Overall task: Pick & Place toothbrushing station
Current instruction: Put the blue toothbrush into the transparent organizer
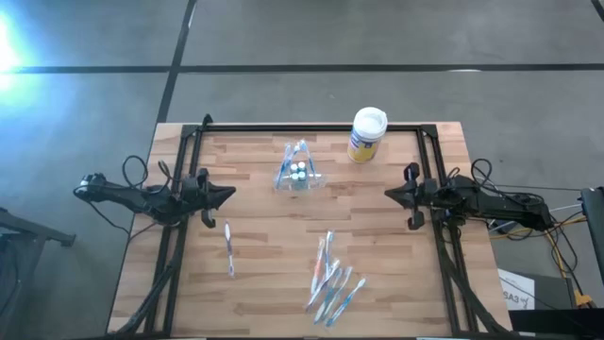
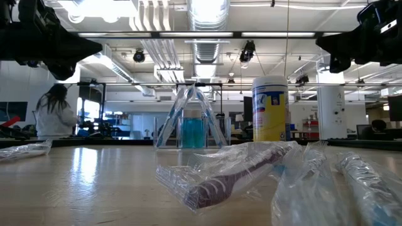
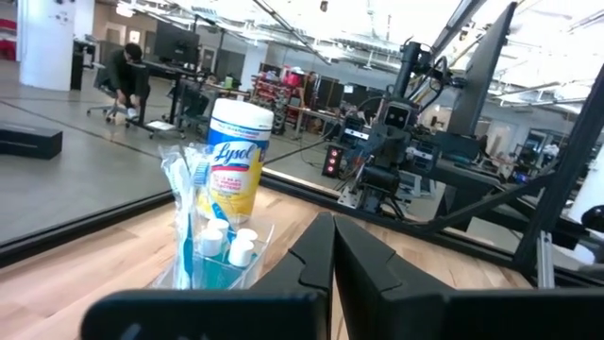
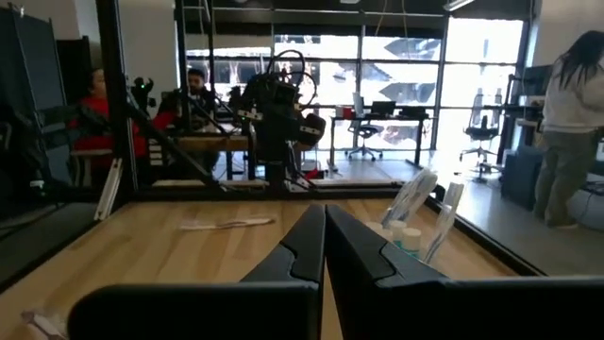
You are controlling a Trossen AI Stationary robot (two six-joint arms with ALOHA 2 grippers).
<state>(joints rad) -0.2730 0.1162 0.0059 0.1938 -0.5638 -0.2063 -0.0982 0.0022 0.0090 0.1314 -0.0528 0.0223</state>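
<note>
Toothbrushing station (image 1: 297,172) stands on my table (image 1: 264,283), between my clenched left hand (image 1: 229,194) and clenched right hand (image 1: 389,194), touching neither.

A wooden table (image 1: 264,274) seen from straight above. Near its far edge, around the middle, stands the clear toothbrushing station (image 1: 298,172). A yellow canister with a white lid (image 1: 367,135) stands nearer the far right corner. The left gripper (image 1: 226,195) sits closed at the left edge, the right gripper (image 1: 391,194) closed at the right edge. One wrapped toothbrush (image 1: 228,247) lies left of centre; a pile of wrapped toothbrushes (image 1: 332,281) lies near the front edge.
</note>
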